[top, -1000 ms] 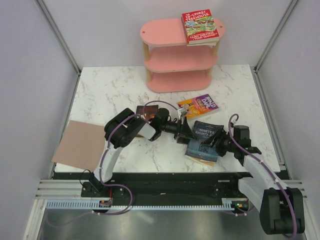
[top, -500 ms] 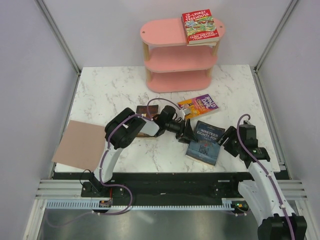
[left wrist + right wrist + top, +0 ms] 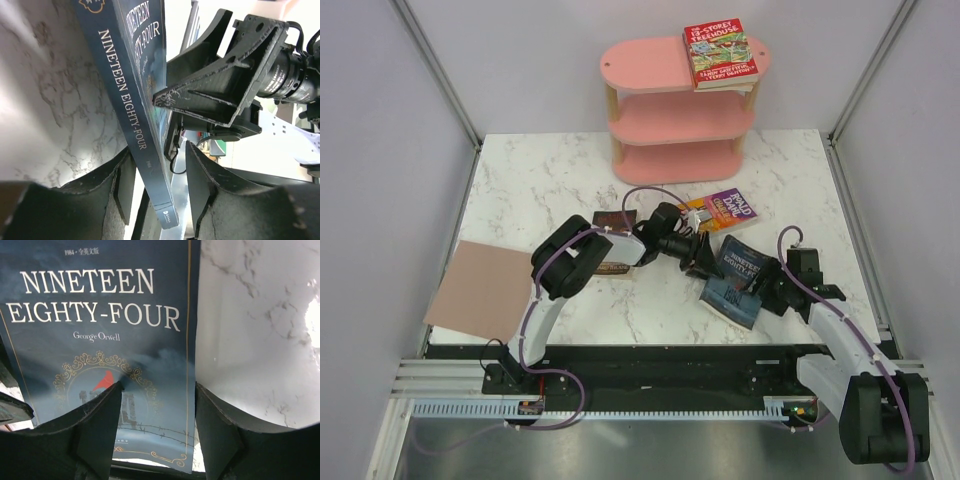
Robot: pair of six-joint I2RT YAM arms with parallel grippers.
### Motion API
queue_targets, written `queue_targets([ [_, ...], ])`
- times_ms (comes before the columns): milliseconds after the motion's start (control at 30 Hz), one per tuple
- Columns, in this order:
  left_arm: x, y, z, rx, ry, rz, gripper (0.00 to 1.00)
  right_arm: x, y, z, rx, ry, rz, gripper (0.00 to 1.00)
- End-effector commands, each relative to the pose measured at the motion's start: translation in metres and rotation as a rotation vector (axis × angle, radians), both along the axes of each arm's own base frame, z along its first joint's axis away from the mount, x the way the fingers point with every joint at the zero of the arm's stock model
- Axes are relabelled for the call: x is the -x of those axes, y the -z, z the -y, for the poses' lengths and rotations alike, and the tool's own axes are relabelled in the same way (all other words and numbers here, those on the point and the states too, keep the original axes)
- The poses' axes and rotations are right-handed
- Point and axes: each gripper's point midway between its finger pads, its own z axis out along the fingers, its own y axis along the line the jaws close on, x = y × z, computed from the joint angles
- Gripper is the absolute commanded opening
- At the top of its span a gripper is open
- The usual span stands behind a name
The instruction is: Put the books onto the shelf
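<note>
Overhead, the dark blue book (image 3: 735,282) is seen tilted on the bench (image 3: 550,180), apart from the shelf (image 3: 650,68). Left wrist: its spine is straddled by the released left hand (image 3: 159,152). Right wrist: the right hand (image 3: 157,387) is spread, one finger over the cover.

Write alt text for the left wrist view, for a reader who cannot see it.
A dark blue paperback, Nineteen Eighty-Four, fills the middle, its spine between the open fingers of the left gripper. The right gripper reaches its cover from the right; the white marble table shows on the left.
</note>
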Motion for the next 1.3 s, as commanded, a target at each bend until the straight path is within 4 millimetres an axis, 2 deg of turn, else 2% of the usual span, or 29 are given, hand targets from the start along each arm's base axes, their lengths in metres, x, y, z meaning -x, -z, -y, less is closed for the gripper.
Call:
queue_targets([
  [0, 0.004, -0.038, 0.015, 0.081, 0.071, 0.126, 0.5, -0.032, -0.031, -0.017, -0.046, -0.097, 0.177, 0.65],
  [133, 0.011, -0.036, 0.018, 0.061, 0.105, 0.138, 0.49, -0.047, -0.052, -0.016, -0.026, -0.113, 0.254, 0.66],
  [300, 0.023, -0.02, 0.018, -0.017, 0.158, 0.141, 0.45, -0.058, -0.064, -0.016, -0.016, -0.117, 0.31, 0.66],
  [333, 0.024, -0.019, 0.02, -0.027, 0.167, 0.149, 0.42, -0.06, -0.065, -0.016, -0.017, -0.118, 0.318, 0.67],
  [433, 0.03, -0.012, 0.019, -0.062, 0.196, 0.152, 0.04, -0.062, -0.067, -0.015, -0.01, -0.11, 0.327, 0.68],
  [567, 0.027, -0.018, 0.016, -0.07, 0.174, 0.173, 0.02, -0.062, -0.07, -0.01, 0.012, -0.087, 0.341, 0.7],
  [600, 0.023, -0.022, 0.014, -0.069, 0.159, 0.18, 0.02, -0.061, -0.072, -0.009, 0.015, -0.076, 0.345, 0.75],
  [667, 0.017, -0.04, 0.013, -0.055, 0.129, 0.215, 0.02, -0.059, -0.077, -0.005, 0.019, -0.044, 0.356, 0.84],
  [700, 0.011, -0.048, 0.011, -0.049, 0.11, 0.228, 0.02, -0.057, -0.077, -0.005, 0.002, -0.021, 0.355, 0.92],
  [733, 0.007, -0.067, 0.01, -0.025, 0.094, 0.256, 0.02, -0.056, -0.084, -0.005, -0.012, -0.004, 0.381, 0.95],
  [767, 0.002, -0.075, 0.01, -0.02, 0.074, 0.27, 0.02, -0.054, -0.086, -0.006, -0.03, 0.013, 0.389, 0.98],
  [833, -0.01, -0.101, 0.006, 0.014, 0.031, 0.296, 0.02, -0.05, -0.093, -0.01, -0.094, 0.058, 0.418, 0.98],
  [967, -0.029, -0.141, 0.0, 0.096, -0.06, 0.31, 0.02, -0.044, -0.114, -0.018, -0.218, 0.118, 0.493, 0.98],
  [1000, -0.037, -0.142, -0.006, 0.103, -0.091, 0.295, 0.02, -0.042, -0.119, -0.018, -0.242, 0.132, 0.517, 0.98],
  [1033, -0.043, -0.155, -0.006, 0.147, -0.119, 0.29, 0.02, -0.041, -0.122, -0.019, -0.272, 0.157, 0.518, 0.98],
  [1100, -0.056, -0.162, -0.012, 0.171, -0.17, 0.281, 0.02, -0.038, -0.124, -0.019, -0.303, 0.182, 0.535, 0.98],
  [1167, -0.064, -0.177, -0.013, 0.235, -0.196, 0.267, 0.02, -0.037, -0.125, -0.02, -0.346, 0.209, 0.534, 0.98],
  [1233, -0.073, -0.181, -0.015, 0.265, -0.22, 0.207, 0.02, -0.038, -0.126, -0.023, -0.385, 0.213, 0.548, 0.98],
  [1267, -0.074, -0.192, -0.014, 0.322, -0.215, 0.233, 0.02, -0.039, -0.129, -0.024, -0.409, 0.222, 0.555, 0.98],
])
